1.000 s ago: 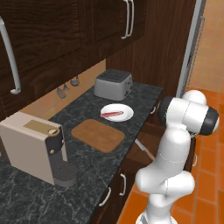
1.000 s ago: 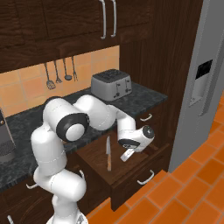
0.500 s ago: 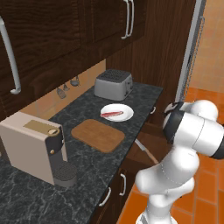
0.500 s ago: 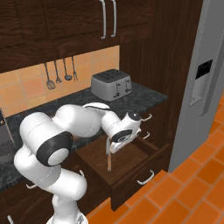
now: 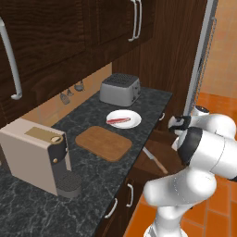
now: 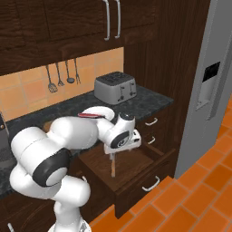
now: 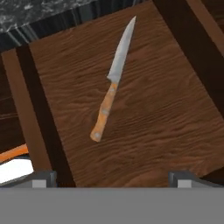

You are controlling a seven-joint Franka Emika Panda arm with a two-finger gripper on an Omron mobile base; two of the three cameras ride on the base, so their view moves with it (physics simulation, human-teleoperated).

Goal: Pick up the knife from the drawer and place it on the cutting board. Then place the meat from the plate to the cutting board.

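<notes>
Hovering over the open drawer (image 6: 136, 168), the gripper (image 7: 111, 175) is standing wide w/ nothing between its tips, pointing down at the knife (image 7: 111, 81). Knife is lying flat on the drawer floor, alone, blade toward the tabletop edge and handle toward the drawer front; in the hand view it is sitting diagonal, handle end nearer the tips, blade running up and away. In the right base view the hand is hanging above the drawer w/ the knife (image 6: 112, 165) visible just below it, apart, no contact yet.

Step in hand, as I'm reading it: first part of the task, the approach to pick the knife. Nothing is being held, so nothing is done so far.

Up on the tabletop (image 5: 92, 176) the board (image 5: 104, 142) is lying bare, and the plate (image 5: 124, 119) is sitting just beyond it w/ the meat (image 5: 119, 121) across it. Toaster (image 5: 120, 89) is standing further back, coffee machine (image 5: 37, 155) near the front; both well apart from the board.

Next move prob calls for: turning the wrist so the tips are straddling the handle across its narrow side, centring over the handle not the blade, then going straight down till the tips are nearly on the drawer floor before closing. Handle is thin and flat-lying, so a shallow descent risks closing on air or skidding it. Drawer walls are well apart from the knife, so clearance is looking ok
</notes>
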